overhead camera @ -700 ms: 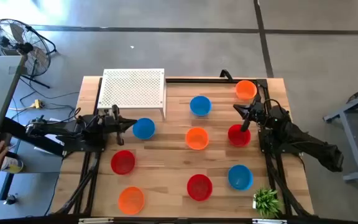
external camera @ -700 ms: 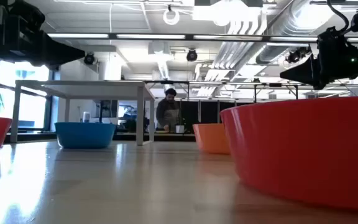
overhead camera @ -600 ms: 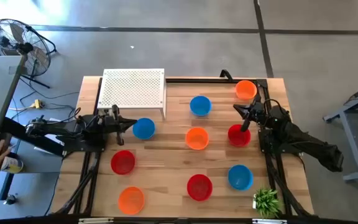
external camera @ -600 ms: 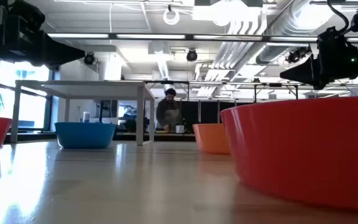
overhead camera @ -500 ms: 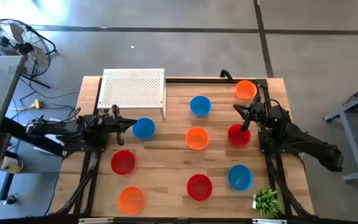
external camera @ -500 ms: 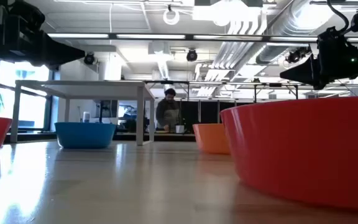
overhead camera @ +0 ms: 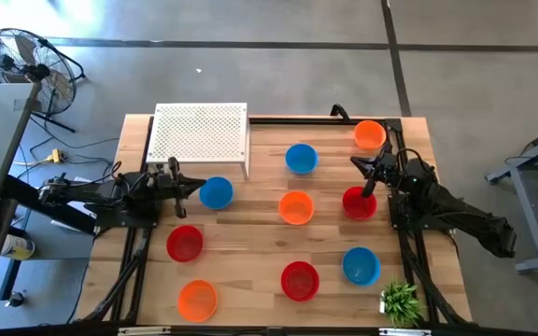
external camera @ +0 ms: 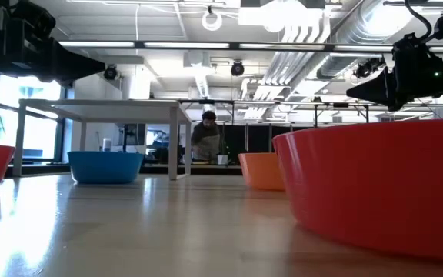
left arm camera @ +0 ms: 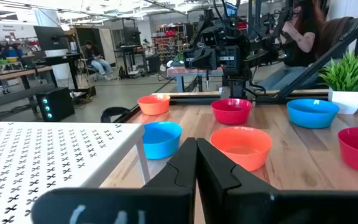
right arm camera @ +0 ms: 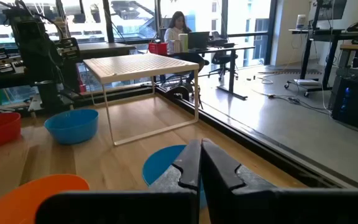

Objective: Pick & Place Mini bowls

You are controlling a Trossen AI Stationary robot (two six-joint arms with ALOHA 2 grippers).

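High view first: nothing on the table has budged in the last second. Both arms and all nine bowls sit just where they were. The only change is off the table, where a person's hand that was at the left edge is gone. So no progress on the task, and I'd say the first pick hasn't started.

The left pincer [overhead camera: 197, 189] has its fingers pressed together on nothing, and a blue bowl [overhead camera: 216, 193] sits just past its tips. The right pincer [overhead camera: 355, 164] is also closed and empty. A red bowl [overhead camera: 359, 203] is just beside it, an orange bowl [overhead camera: 369, 134] is near on its other side, and another blue bowl [overhead camera: 301, 159] is straight ahead of it.

A second red is close beside the left pincer. The rest are well away from both: an orange one [overhead camera: 296, 207] mid-table, a third red [overhead camera: 300, 280], the last orange [overhead camera: 197, 300] and the last blue [overhead camera: 361, 265].

As for orientation, every bowl sits upright with its mouth facing up. They're round, so there's no long axis to line up with, and any approach angle onto a rim should do. Either pincer would need to spread first.
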